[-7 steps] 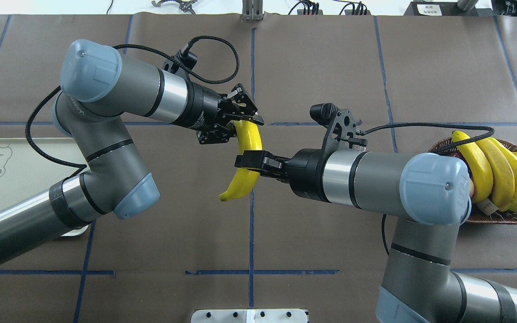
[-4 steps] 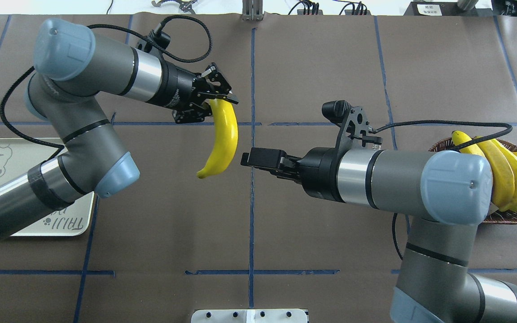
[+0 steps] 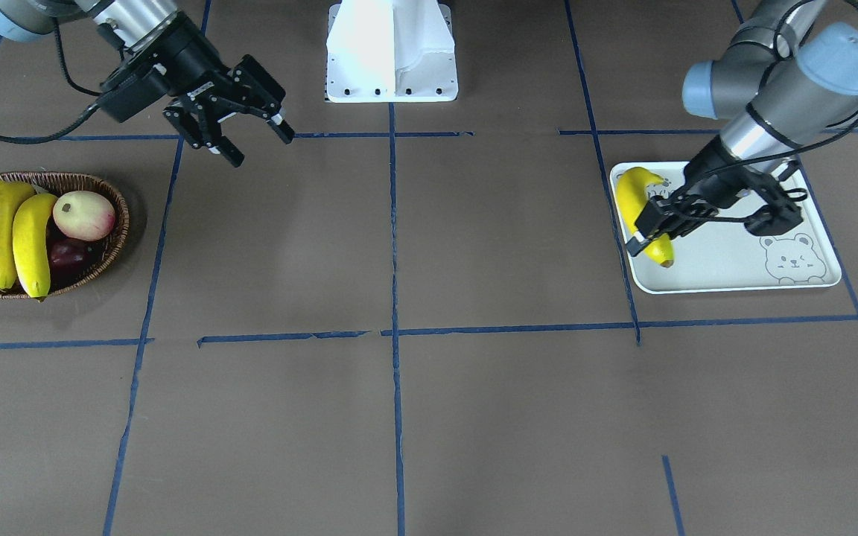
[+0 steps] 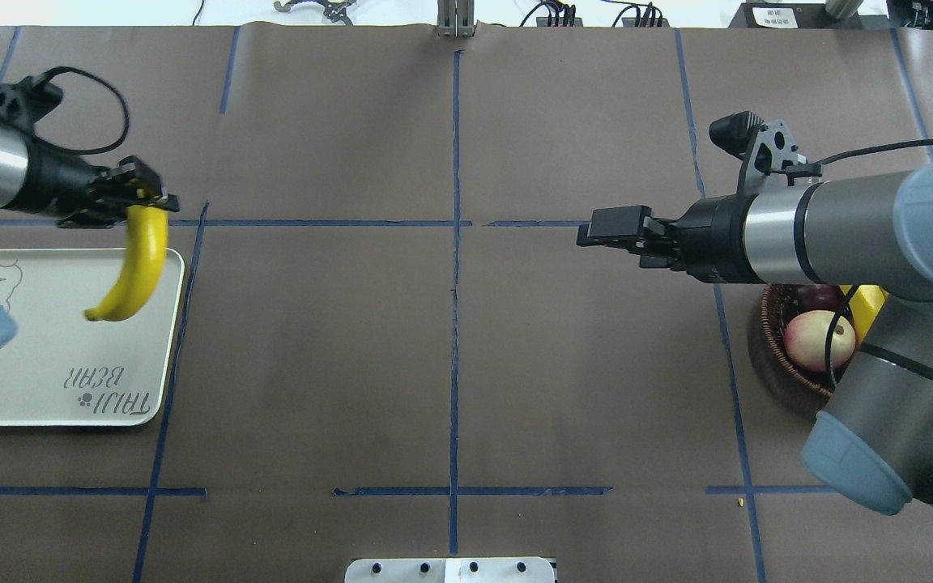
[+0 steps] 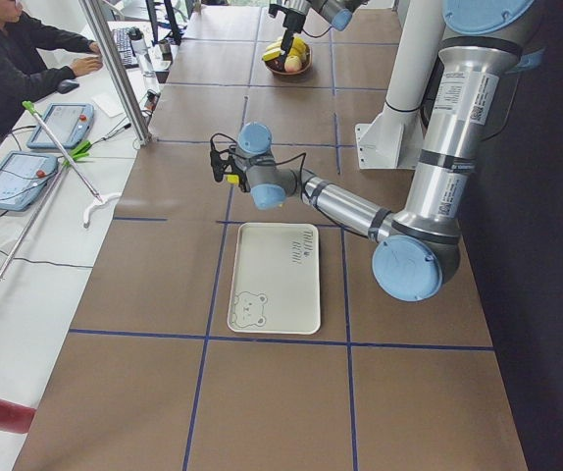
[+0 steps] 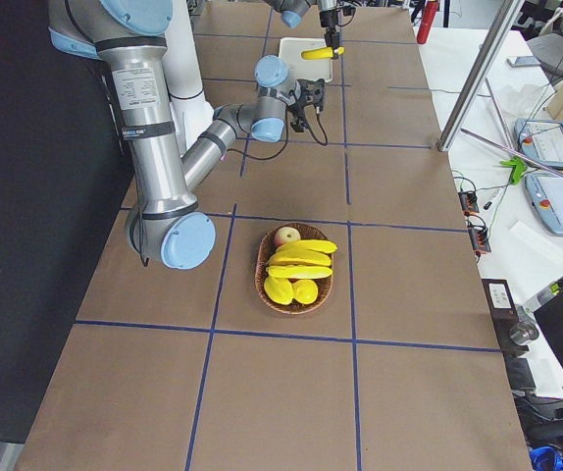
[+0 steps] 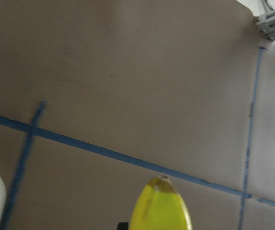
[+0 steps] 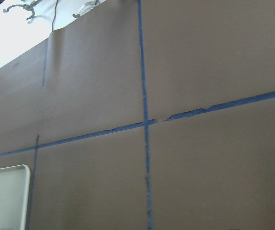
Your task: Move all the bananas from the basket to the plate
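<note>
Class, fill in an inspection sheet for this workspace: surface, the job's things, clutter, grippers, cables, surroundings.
Surface: table covered in brown paper with blue tape lines.
Job's things: one banana hangs from the left gripper over the plate; whether it touches the plate cannot be told. The other bananas lie in the basket.
Clutter: a pink-and-cream fruit and a dark red fruit, both in the basket.
Grippers: left shut on the banana; right gripper open and empty above the table.
Cables: the black left-wrist cable loops free; the black right-arm cable runs along the arm.
Surroundings: a person at a side desk with tablets.
</note>
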You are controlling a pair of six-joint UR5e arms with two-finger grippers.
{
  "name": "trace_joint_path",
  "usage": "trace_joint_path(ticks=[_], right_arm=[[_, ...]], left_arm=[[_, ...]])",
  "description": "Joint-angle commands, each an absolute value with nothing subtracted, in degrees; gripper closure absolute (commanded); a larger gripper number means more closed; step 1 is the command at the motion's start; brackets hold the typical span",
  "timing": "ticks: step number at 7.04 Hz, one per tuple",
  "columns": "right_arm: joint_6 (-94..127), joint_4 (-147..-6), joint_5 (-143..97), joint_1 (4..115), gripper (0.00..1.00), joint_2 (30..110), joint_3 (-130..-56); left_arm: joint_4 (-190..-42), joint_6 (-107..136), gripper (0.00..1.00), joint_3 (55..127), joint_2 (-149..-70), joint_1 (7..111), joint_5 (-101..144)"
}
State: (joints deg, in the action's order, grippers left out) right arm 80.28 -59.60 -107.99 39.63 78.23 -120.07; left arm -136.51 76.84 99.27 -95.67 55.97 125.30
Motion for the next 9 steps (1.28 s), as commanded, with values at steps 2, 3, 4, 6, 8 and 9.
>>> trace_joint_path(ticks=[2, 3, 4, 6, 8, 9], right_arm=[[61.56, -67.94, -111.07, 46.65, 0.00, 82.61, -117.44], [60.13, -67.85, -113.09, 48.24, 0.00, 82.62, -115.94], [59.86, -67.85, -113.12, 48.25, 0.00, 82.53, -115.75], [59.85, -67.85, -113.03, 48.25, 0.00, 82.70, -115.84], [59.85, -67.76, -113.03, 48.25, 0.00, 82.79, -115.84], [59.85, -67.76, -113.20, 48.43, 0.00, 82.79, -115.93]], left_arm=[[-137.02, 54.59, 1.00, 95.22, -83.06, 59.33, 124.98], [-137.63, 53.36, 1.00, 91.62, -82.71, 59.15, 122.20], [-138.59, 52.39, 1.00, 88.89, -83.05, 58.89, 120.08], [-138.95, 52.12, 0.97, 87.81, -83.41, 58.89, 119.97], [-138.61, 52.91, 0.74, 87.54, -84.02, 58.71, 120.41], [-138.69, 52.74, 0.19, 87.45, -84.02, 58.71, 120.41]])
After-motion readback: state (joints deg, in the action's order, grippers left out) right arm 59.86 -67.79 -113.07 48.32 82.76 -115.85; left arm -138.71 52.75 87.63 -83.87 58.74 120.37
